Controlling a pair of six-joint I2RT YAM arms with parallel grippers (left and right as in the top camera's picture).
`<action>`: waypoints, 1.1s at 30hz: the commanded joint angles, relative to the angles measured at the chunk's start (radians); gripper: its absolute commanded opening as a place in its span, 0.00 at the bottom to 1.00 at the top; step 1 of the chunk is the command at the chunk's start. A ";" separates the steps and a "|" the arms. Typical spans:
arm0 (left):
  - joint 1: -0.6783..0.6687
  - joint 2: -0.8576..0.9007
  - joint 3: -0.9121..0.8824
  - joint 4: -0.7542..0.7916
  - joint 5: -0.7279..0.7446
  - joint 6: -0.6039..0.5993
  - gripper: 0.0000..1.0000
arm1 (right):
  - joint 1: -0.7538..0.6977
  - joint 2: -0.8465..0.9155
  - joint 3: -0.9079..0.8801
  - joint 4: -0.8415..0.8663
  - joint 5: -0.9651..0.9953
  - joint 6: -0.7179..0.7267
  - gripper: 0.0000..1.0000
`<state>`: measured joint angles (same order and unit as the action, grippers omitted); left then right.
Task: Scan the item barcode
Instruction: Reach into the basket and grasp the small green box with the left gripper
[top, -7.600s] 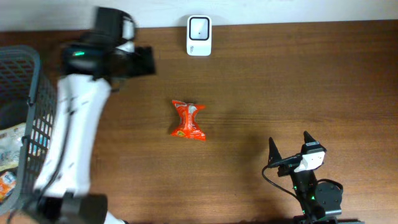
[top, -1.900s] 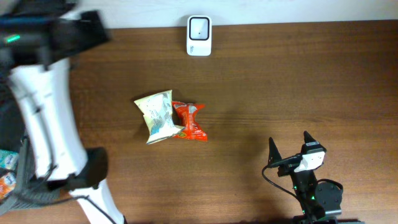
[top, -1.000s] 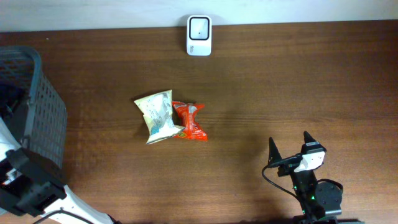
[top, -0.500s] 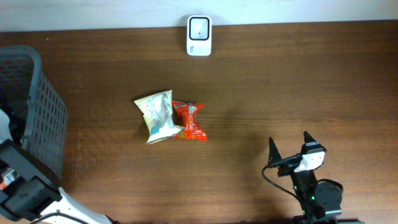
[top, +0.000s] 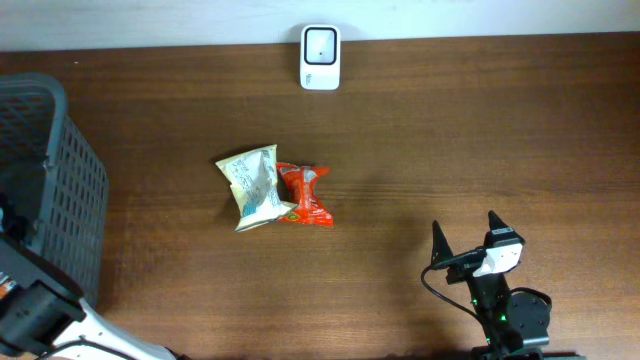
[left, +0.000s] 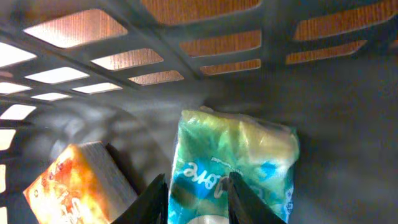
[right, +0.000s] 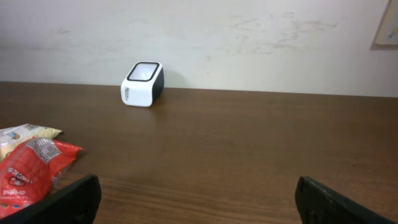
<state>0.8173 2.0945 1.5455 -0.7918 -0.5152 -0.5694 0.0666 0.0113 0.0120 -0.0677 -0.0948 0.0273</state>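
Inside the dark mesh basket (left: 205, 37), my left gripper (left: 198, 193) has its two fingers partly open over a green and blue packet (left: 249, 155). From overhead both arms show, the left at the bottom left corner beside the basket (top: 60, 180) and the right at the bottom right. The white barcode scanner (top: 320, 57) stands at the far edge of the table, and the right wrist view also shows the scanner (right: 142, 84). My right gripper (top: 465, 240) rests open near the front right, nothing between its fingers.
A pale yellow packet (top: 255, 187) and a red packet (top: 305, 193) lie touching in the middle of the table. An orange box (left: 68, 180) sits in the basket left of the green packet. The basket walls surround the left gripper closely.
A pale yellow packet now lies beside the red one. The left arm has swung back over the basket and sunk toward the bottom left corner. The right arm has not moved.
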 joint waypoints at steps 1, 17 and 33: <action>0.005 0.056 -0.010 0.005 0.044 0.017 0.41 | 0.005 -0.003 -0.006 -0.004 0.001 0.010 0.99; 0.004 0.008 0.068 -0.038 0.372 0.160 0.68 | 0.005 -0.003 -0.006 -0.004 0.001 0.010 0.99; -0.006 0.021 0.069 0.021 0.478 0.300 0.80 | 0.005 -0.003 -0.006 -0.004 0.001 0.010 0.99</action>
<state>0.8185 2.0525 1.6150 -0.7742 -0.0700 -0.3244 0.0666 0.0113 0.0120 -0.0677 -0.0948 0.0269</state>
